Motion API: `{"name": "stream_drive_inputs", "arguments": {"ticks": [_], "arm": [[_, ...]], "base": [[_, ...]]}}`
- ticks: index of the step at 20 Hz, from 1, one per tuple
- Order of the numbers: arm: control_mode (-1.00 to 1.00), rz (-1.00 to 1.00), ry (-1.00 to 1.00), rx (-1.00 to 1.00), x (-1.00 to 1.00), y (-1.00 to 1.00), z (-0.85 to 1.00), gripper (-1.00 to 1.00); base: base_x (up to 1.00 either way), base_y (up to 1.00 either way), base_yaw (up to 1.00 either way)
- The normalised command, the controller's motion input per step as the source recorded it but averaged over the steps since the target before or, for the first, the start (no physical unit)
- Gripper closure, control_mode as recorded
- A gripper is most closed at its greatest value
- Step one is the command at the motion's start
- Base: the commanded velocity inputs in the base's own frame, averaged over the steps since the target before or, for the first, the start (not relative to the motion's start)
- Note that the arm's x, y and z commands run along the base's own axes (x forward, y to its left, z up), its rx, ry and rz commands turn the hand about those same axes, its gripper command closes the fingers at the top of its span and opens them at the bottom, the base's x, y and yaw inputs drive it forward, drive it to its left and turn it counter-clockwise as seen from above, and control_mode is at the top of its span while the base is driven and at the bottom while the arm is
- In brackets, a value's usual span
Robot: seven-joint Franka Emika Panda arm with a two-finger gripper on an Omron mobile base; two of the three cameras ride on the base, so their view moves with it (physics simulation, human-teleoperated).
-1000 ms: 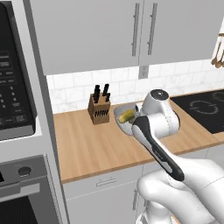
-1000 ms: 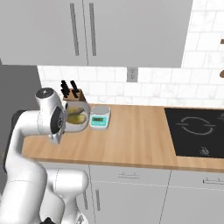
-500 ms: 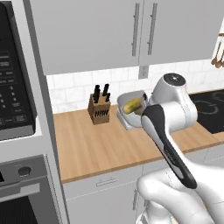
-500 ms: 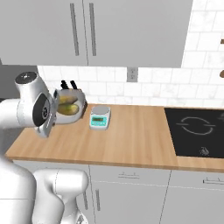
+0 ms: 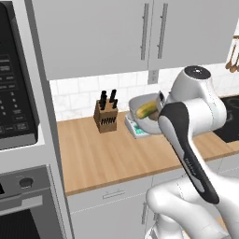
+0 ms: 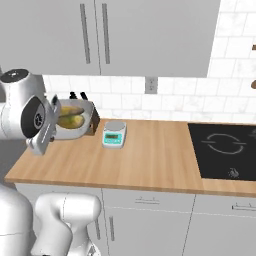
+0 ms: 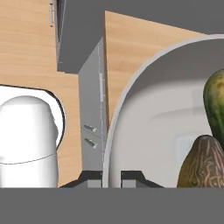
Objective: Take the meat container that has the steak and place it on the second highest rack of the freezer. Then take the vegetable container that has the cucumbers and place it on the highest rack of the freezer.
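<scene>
The hand is clamped on the rim of the vegetable container, a pale grey bowl-like tub held up above the worktop. In the hand view the 2 dark fingertips sit at the bottom centre with the tub's thin grey rim pinched between them, and the tub's inside curves away to the right.

A dark green cucumber and a brown, mottled vegetable lie in the tub, at the right edge of the hand view. In the left base view they show as a yellow-green shape inside the tub just right of centre, and in the right base view at the left, beside the arm's white wrist.

A knife block stands on the worktop left of the tub in the left base view. A small teal kitchen scale sits on the wood left of centre in the right base view, and a black cooktop is set into the worktop at the right.
</scene>
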Motion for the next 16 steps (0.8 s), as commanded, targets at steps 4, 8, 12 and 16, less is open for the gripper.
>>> {"name": "stream_drive_inputs", "arguments": {"ticks": [4, 8, 12, 16], "arm": [[-1.0, 0.0, 0.01, 0.0, -0.23, -0.26, 0.17, 1.0], [-1.0, 0.0, 0.0, 0.0, -0.03, -0.21, 0.0, 1.0], [-1.0, 0.0, 0.0, 0.0, 0.0, -0.07, -0.01, 1.0], [1.0, 0.0, 0.0, 0.0, 0.0, 0.0, 0.0, 1.0]], "base": [[0.0, 0.0, 0.0], [0.0, 0.0, 0.0], [0.0, 0.0, 0.0], [-0.6, -0.32, 0.04]]}}
